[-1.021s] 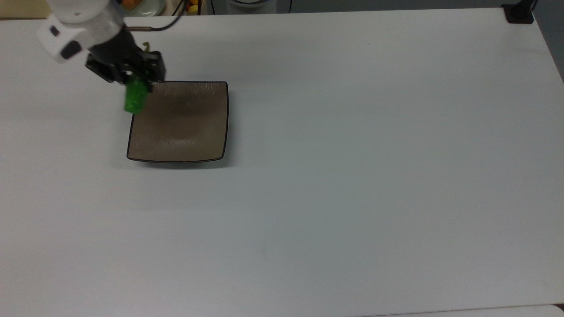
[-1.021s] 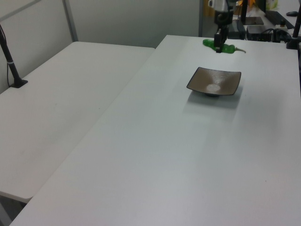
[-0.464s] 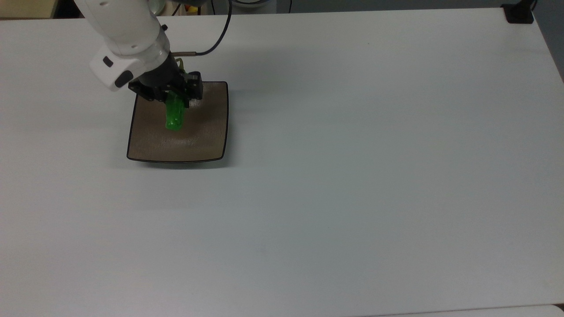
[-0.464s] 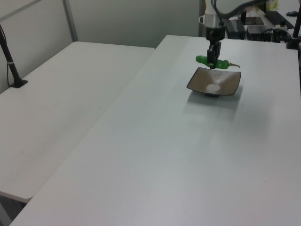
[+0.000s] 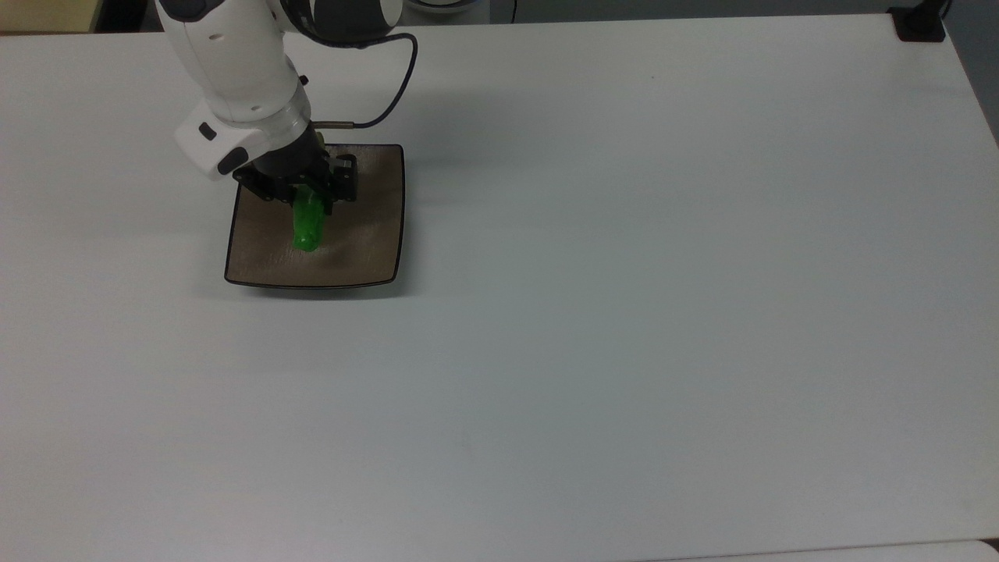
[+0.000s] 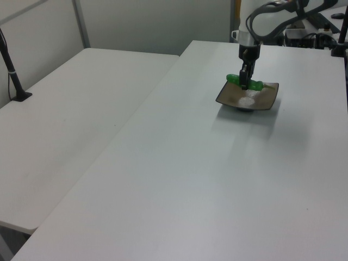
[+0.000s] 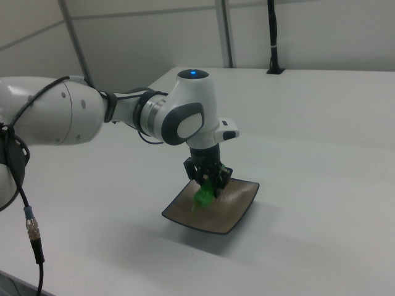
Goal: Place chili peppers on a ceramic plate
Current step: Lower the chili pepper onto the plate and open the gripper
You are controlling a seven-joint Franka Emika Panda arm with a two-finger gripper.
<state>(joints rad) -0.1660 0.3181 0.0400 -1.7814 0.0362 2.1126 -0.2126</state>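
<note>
Pepper over plate, upper left of the top view.
Your gripper (image 5: 306,195) grips the chili pepper (image 5: 307,224) above the ceramic plate (image 5: 367,250); release remains.

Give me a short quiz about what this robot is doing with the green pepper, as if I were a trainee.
1. True or false: the hand grips the chili pepper.
2. Over what does the pepper hang? A) bare table B) the ceramic plate C) a bowl
3. Fill in: in the top view, the plate sits near the white table's upper ____ corner.

Key:
1. True; the hand is shut on the pepper above the plate.
2. B; the right view shows the pepper over the plate.
3. Left.
</note>
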